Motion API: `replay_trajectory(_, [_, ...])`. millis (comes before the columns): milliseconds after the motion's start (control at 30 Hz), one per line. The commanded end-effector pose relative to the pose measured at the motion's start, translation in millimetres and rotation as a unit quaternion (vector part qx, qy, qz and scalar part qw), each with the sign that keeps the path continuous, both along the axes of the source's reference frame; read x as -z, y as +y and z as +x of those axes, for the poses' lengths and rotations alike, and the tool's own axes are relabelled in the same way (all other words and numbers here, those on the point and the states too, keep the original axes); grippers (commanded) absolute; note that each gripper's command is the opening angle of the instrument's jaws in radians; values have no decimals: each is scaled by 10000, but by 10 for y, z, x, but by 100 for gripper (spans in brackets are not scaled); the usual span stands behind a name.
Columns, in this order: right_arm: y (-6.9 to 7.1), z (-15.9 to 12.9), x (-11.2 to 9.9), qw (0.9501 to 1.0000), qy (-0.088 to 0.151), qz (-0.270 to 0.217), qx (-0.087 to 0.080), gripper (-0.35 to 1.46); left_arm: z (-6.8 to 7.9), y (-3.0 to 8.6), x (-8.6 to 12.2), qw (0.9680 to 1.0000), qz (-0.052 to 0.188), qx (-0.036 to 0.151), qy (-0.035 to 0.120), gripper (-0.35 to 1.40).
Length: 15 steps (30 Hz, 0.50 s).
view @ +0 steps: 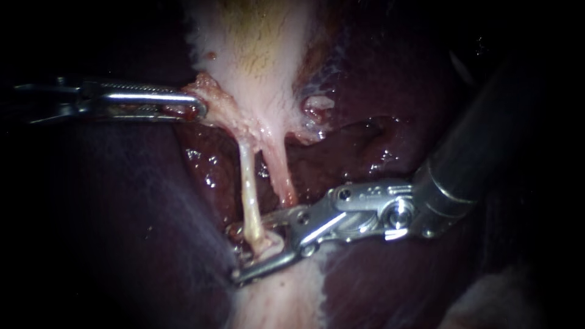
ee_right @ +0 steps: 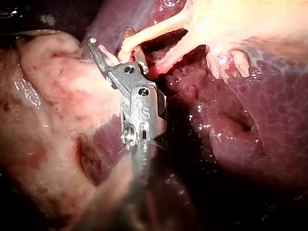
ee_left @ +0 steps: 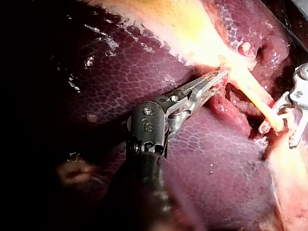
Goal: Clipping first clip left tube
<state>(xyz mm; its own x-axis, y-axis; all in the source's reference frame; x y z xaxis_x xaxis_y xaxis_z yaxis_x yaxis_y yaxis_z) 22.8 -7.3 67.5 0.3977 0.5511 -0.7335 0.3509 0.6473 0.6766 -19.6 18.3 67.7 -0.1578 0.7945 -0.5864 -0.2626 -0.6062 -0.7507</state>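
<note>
The dark purple, glistening liver (view: pixel 109 219) lies under the pale whitish-yellow gallbladder (view: pixel 256 55). The right instrument (view: pixel 247 250) has its claw open. The left instrument (view: pixel 196 106) has its claw clamped on the gallbladder's ragged lower edge. The thin cream left tube (view: pixel 247 183) runs down between the right claw's halves.

From the left, the left instrument (view: pixel 196 107) lies nearly level, shaft and jaws in one line, jaws clamped from both sides on a fringe of tissue (view: pixel 210 91). From the upper right, the right instrument (view: pixel 259 247) slants down, wrist bent so the tip points left. Its jaws are spread wide, one on each side of the left tube (view: pixel 247 183), gap visible, not closed.
</note>
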Motion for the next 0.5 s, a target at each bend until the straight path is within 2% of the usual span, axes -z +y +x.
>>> replay_trajectory(33, [-2,2,3,10000,3,23,15,46,0,0,0,10000,-3,6,7,-35])
replay_trajectory(200, [-7,7,11,10000,59,43,33,46,0,0,-1,10000,-3,6,6,-35])
replay_trajectory(500, [-6,7,11,10000,59,42,27,44,0,1,-1,10000,-2,6,6,-35])
